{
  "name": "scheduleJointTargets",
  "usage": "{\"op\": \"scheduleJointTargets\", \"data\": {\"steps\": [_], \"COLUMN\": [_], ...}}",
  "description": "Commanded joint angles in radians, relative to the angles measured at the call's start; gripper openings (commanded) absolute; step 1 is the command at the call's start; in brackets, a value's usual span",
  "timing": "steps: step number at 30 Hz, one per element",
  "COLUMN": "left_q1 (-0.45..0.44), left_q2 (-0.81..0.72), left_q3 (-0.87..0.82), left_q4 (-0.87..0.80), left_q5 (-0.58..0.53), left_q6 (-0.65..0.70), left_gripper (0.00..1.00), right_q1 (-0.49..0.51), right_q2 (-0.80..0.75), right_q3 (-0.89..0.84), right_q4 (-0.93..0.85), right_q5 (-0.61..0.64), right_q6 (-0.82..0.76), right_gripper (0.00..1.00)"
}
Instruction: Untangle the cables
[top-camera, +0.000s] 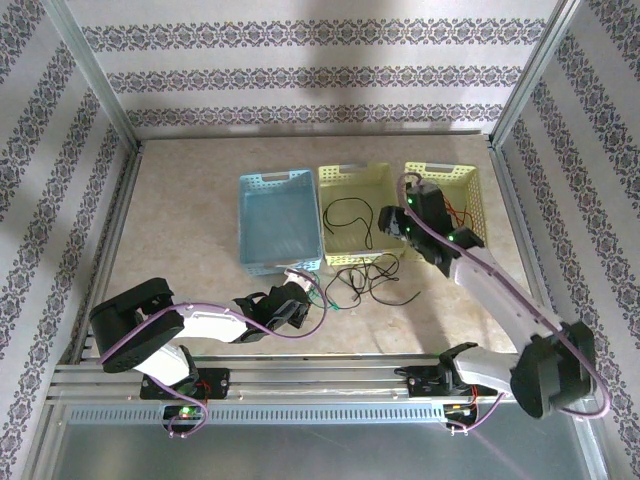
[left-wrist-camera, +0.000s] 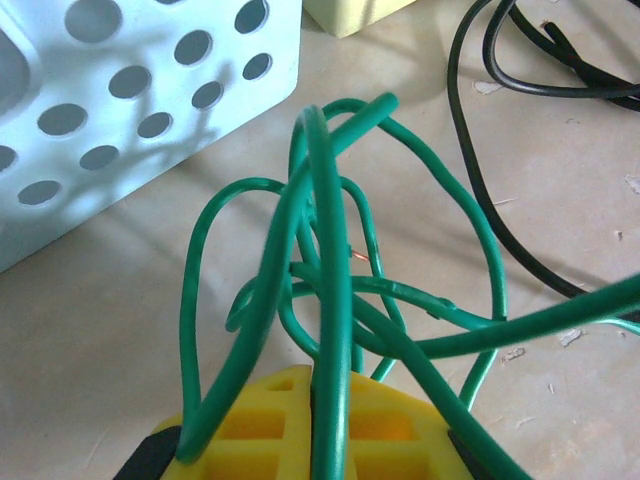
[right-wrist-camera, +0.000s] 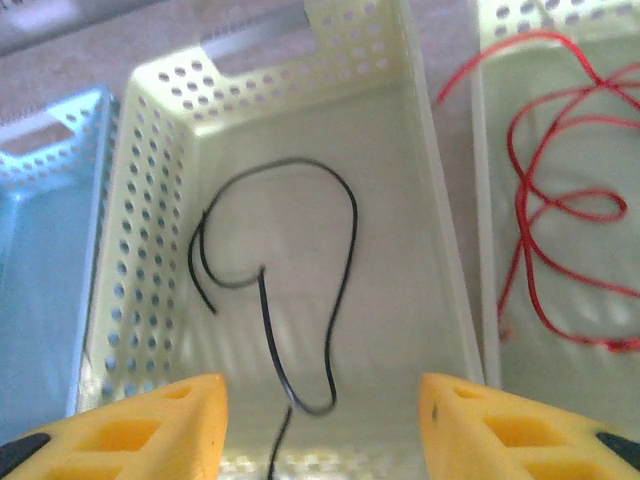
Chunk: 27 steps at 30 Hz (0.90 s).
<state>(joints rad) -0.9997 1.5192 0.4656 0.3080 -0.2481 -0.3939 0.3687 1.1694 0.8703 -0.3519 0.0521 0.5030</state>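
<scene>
**On the tabletop: one cable binned, one half in, one in the grip**

From above, three perforated baskets stand side by side on the table (top-camera: 180, 220): a blue basket (top-camera: 268, 181), a pale yellow basket (top-camera: 345, 171) and a yellow basket (top-camera: 440, 171). The red cable (top-camera: 462, 214) lies in the yellow basket. The black cable (top-camera: 372, 272) loops partly inside the pale yellow basket, with the rest coiled loosely on the table just in front. The green cable (top-camera: 335, 300) sits at the left gripper (top-camera: 300, 300), near the blue basket's front corner. The right gripper (top-camera: 395, 225) hangs over the pale yellow basket.

At the left wrist, the left gripper (left-wrist-camera: 315, 425) is clamped tight on the green cable (left-wrist-camera: 325, 250), whose loops stand up in a knot over the yellow fingers. The black cable (left-wrist-camera: 470, 170) curves across the table beyond, apart from it, and the blue basket (left-wrist-camera: 150, 90) is to the left.

At the right wrist, the right gripper (right-wrist-camera: 320, 400) stands with its jaws wide and nothing between them, above the black cable (right-wrist-camera: 345, 250) on the floor of the pale yellow basket (right-wrist-camera: 150, 250). The red cable (right-wrist-camera: 540, 210) lies tangled in the yellow basket (right-wrist-camera: 520, 20) alongside.
</scene>
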Motion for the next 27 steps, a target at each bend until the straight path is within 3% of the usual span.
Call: {"op": "scheduleJointTargets", "data": {"steps": [1,8,21,27], "left_q1": [0.001,0.002,0.001,0.001], "left_q2": [0.034,0.062,0.056,0.055], "left_q3": [0.011,0.028,0.033,0.039], "left_q4": [-0.059,-0.050,-0.058,-0.063], "left_q5": [0.020,0.035,0.030,0.028], "left_q6": [0.021,0.033,0.032,0.032], "left_gripper": [0.00,0.00,0.00,0.00], "right_q1": [0.025,0.018,-0.029,-0.013], "right_q2": [-0.070,-0.171,0.053,0.117], "right_q3": [-0.098,-0.249,-0.268,-0.281], "right_q4": [-0.151,-0.132,0.107,0.122], "right_q5": [-0.035,-0.039,-0.069,-0.072], "right_q6": [0.025,0.085,0.075,0.104], "right_gripper": [0.53,0.49,0.31,0.22]}}
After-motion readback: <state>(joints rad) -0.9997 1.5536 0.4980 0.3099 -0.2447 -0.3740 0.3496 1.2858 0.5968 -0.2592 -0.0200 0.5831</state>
